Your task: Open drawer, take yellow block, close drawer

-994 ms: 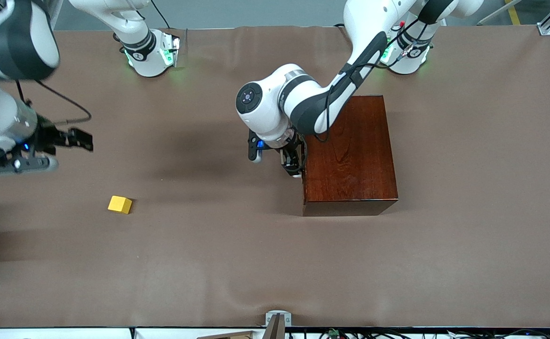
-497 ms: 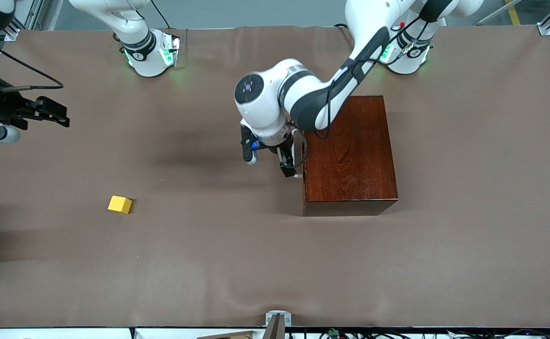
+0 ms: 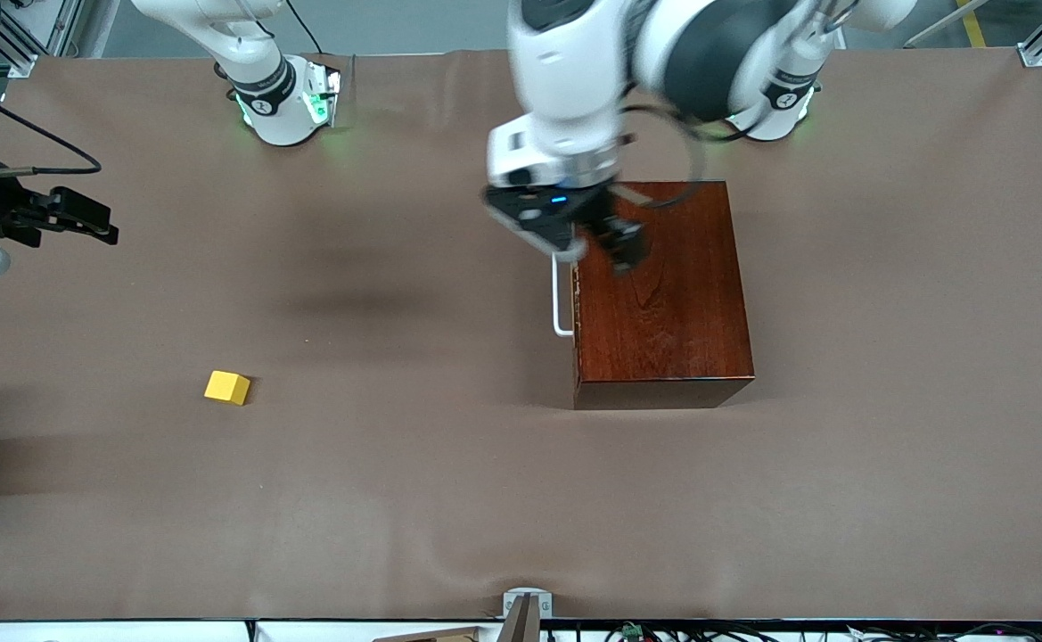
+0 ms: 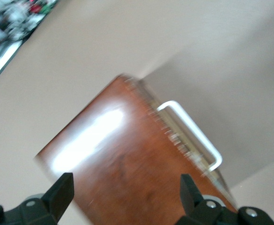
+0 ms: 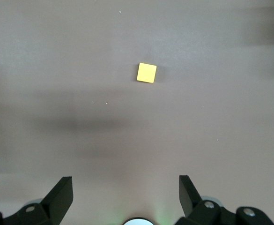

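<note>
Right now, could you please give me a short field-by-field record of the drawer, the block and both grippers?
drawer: shut in the wooden box, white handle free
yellow block: on the table, toward the right arm's end, nearer the front camera than the box
left gripper: fingers open, empty, over the box's handle edge
right gripper: fingers open, empty, above the table at its own end

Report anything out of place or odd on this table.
Nothing stands out. The drawer sits shut in the box; the yellow block lies intact on the table, toward the right arm's end.
</note>
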